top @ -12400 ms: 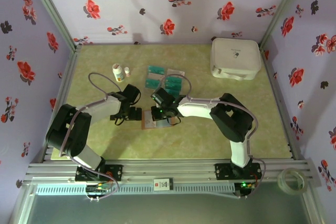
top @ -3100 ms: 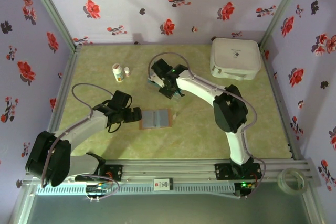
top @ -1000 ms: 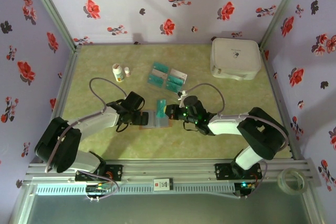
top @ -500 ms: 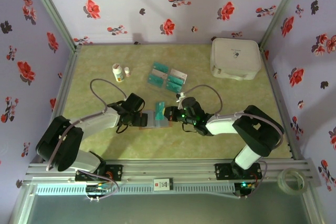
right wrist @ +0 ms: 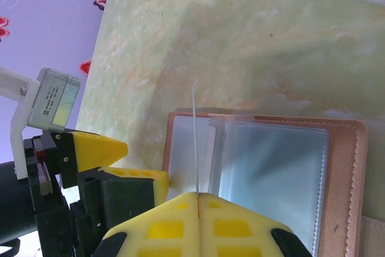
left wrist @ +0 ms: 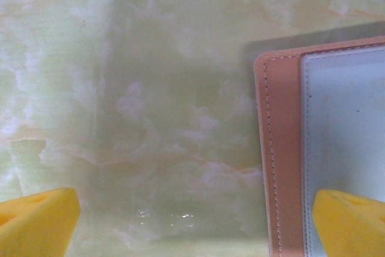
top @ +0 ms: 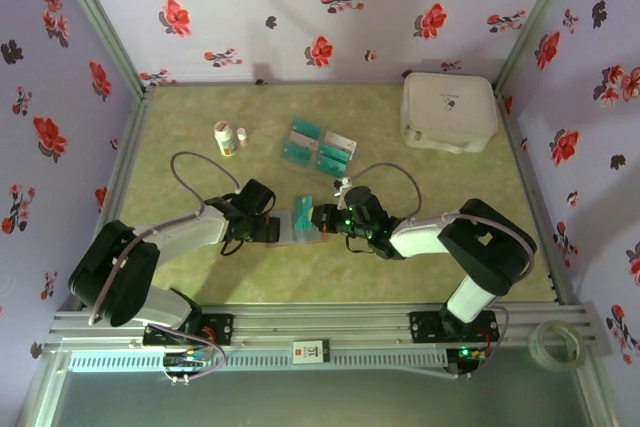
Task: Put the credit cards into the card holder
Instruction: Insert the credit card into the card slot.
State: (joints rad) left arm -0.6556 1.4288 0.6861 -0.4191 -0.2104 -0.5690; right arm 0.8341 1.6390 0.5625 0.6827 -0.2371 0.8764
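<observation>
- Progress: mid-task, on my reading. A cluster of loose credit cards [top: 318, 145] lies on the bench [top: 350, 282], far of the work area and well apart from the holder, not yet sleeved.
- Card holder [right wrist: 346, 185] lies open and flat near the bench centre, clear sleeves up. Cannot tell whether any sleeve is already filled.
- Right tool [right wrist: 197, 195]: fingers closed tight on one held credit card [right wrist: 195, 142], seen edge-on as a thin line standing out from the tips.
- The card's free edge sits over the holder's left-hand sleeves, near the fold; not yet inside a pocket as far as visible.
- Left tool [left wrist: 195, 209]: spread wide, gripping nothing. The holder's leather left edge [left wrist: 278, 148] lies between its tips, one tip over the sleeve; contact unclear.
- Left to do: seat this card, then fetch the rest.
</observation>
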